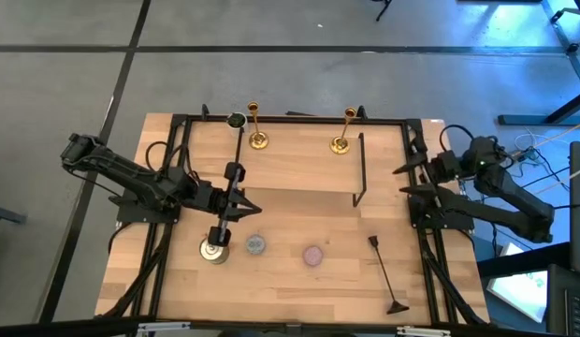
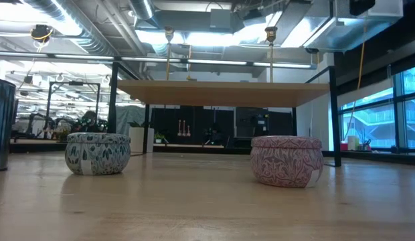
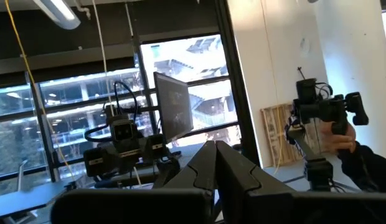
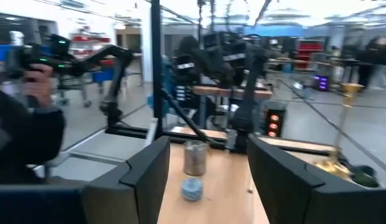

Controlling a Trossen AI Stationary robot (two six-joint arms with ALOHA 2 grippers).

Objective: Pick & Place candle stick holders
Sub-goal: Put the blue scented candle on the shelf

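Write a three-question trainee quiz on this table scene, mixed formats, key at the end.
1. True or false: both gold candlesticks, left and right, stand upright at the table's far edge.
2. Multiple choice: the right pincer is A) open and empty, B) shut on a candlestick, C) shut on the tin.
3. Fill in: the pink candle lies between the blue-grey candle and the black ____.

Key: 1 true; 2 A; 3 rod.

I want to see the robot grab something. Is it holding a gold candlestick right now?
No. Both gold candlesticks stand alone at the table's far edge, away from either gripper.
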